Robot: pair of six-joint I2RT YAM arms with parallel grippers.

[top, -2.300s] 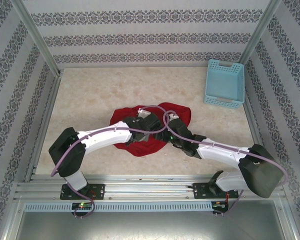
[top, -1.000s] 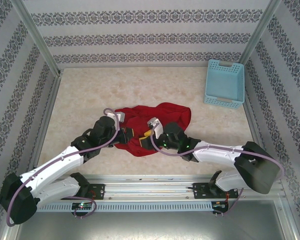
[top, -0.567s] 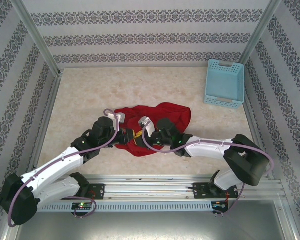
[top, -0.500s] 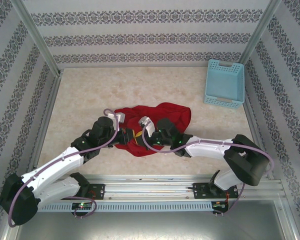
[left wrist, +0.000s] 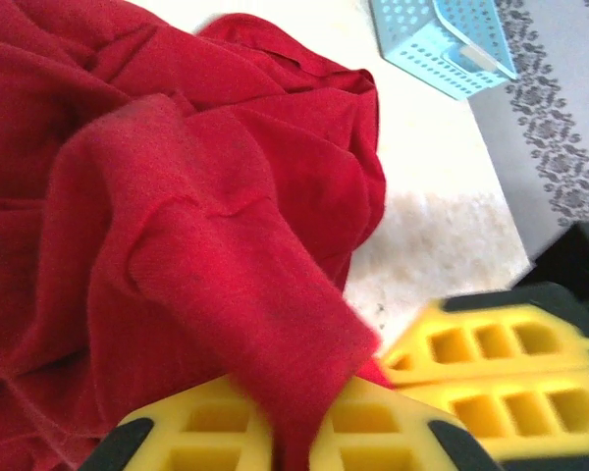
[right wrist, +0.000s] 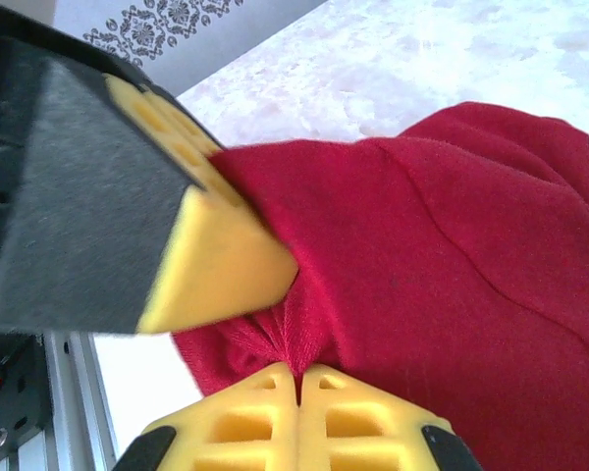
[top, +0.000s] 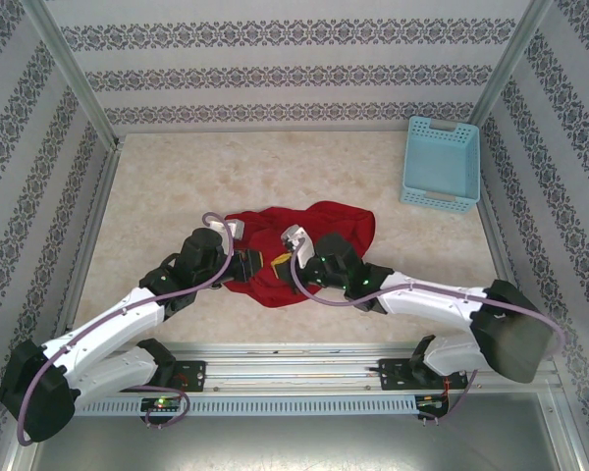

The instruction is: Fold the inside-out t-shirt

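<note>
The inside-out t-shirt (top: 339, 224) lies crumpled on the table (top: 167, 186), toward its 6 o'clock edge. The light blue basket (top: 440, 162) sits well apart at the shirt's 2 o'clock. The 2 grippers meet at the shirt's 8 o'clock side. The left gripper (left wrist: 294, 437) has its fingers nearly together on a raised fold of red cloth. Just beside it, the right gripper (right wrist: 299, 385) is pinched fully closed on a gathered bunch.

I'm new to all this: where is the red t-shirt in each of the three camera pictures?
Top external: red t-shirt, crumpled at mid-table.
Left wrist: spreads over the left and centre.
Right wrist: spreads over the right and bottom.
Shared landmark: light blue basket, right edge in top external, upper right in left wrist.
</note>
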